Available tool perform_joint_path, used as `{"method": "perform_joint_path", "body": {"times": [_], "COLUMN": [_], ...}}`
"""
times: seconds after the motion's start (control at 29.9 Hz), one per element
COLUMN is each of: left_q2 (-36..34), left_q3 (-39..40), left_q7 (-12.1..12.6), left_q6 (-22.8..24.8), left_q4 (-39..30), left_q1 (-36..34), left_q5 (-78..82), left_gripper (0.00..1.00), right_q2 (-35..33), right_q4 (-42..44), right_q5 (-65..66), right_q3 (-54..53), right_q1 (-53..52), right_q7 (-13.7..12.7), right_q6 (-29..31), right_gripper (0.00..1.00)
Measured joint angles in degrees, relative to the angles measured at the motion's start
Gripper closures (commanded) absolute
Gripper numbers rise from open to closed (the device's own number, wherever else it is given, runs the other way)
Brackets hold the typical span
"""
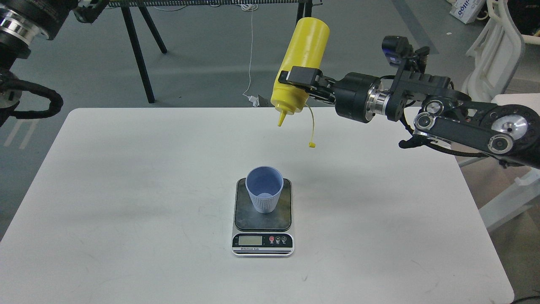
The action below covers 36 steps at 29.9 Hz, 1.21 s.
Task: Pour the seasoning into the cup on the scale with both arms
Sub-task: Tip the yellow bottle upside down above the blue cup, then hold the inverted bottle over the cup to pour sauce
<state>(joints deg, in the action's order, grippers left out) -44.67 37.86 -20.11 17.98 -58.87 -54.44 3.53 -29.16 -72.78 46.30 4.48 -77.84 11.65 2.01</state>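
Observation:
The light-blue ribbed cup stands upright on the dark platform of the scale, mid-table. My right gripper is shut on the yellow seasoning bottle, holding it upside down high above the table, nozzle pointing down, behind and a little right of the cup. The bottle's small cap strap dangles loose beside the nozzle. My left arm sits at the top left corner; its gripper runs off the top edge and its fingers do not show.
The white table has rounded far corners. Black trestle legs and a white cable with a plug are on the floor beyond. A white chair stands at the far right.

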Motion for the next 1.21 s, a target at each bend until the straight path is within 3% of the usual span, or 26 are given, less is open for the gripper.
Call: {"method": "perform_joint_path", "body": {"times": [0.2,0.57,0.87,1.21], "left_q2": [0.0,0.18,-0.22,-0.25], "left_q3": [0.48,1.65,1.7,1.7], "left_q7": [0.0,0.0,-2.04,-2.17], "left_q6": [0.11,0.11,0.05,-0.15], "left_q4": [-0.02,-0.02,-0.03,-0.07], "left_q1": [0.0,0.09,0.12,0.12], "left_q5": [-0.01,-0.23,-0.28,-0.28], "left_gripper": [0.01,0.01,0.01,0.01], "right_q2": [4.7,15.28,16.56,15.9], "right_q4": [-0.26,1.02,2.55,2.63], "right_q5": [7.12,12.06,14.41,16.46], "right_q3": [5.15,18.51,21.23,21.81], "right_q1": [-3.39,-8.66,-7.87,-5.56], "right_q7": [-1.88,-2.07,-2.07,-2.01], "right_q6": [-1.81,-10.88,-12.94,-13.94], "right_gripper": [0.7,0.74,0.75,0.75]}}
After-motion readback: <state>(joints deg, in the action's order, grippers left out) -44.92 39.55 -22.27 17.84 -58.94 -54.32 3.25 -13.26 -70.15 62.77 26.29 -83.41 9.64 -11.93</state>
